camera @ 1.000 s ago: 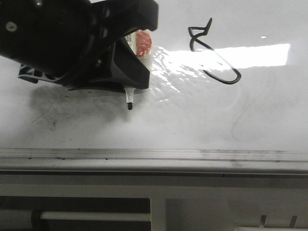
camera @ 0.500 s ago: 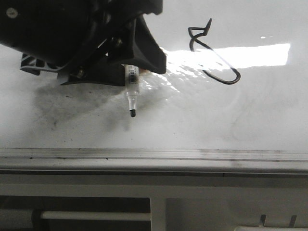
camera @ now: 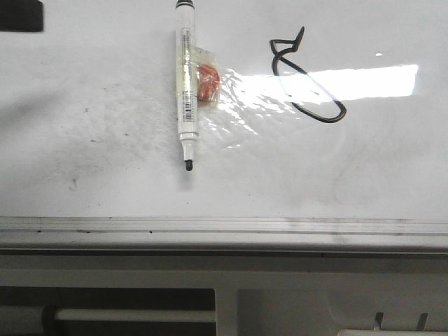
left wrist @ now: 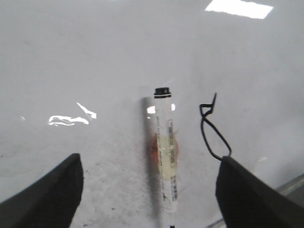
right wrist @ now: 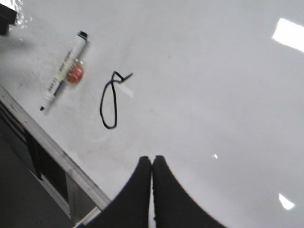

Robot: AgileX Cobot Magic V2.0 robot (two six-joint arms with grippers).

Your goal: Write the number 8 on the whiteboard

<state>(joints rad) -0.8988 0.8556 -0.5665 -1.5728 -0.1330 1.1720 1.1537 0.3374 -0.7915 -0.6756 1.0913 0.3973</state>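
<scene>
One slanted number 8 [camera: 306, 77] drawn on whiteboard [camera: 105, 161], just right of loose marker [camera: 186, 87]. Left gripper [left wrist: 147, 190] spread wide above marker; right gripper [right wrist: 152, 190] pressed closed, empty.

A hand-drawn figure, the number 8 [camera: 306, 77], is seen in thin black line on the whiteboard [camera: 364, 168]; it is slanted and lopsided, with a small upper loop, a longer lower loop and a short tail at its top. The same figure is shown in the left wrist view [left wrist: 213, 128] and the right wrist view [right wrist: 111, 97]. A barcode and a strip of small black print are carried on the barrel of the white marker pen [camera: 186, 91] lying on the surface, but the characters are too small and blurred to be read. A red lump under clear wrap fixed to the barrel bears no legible wording
</scene>
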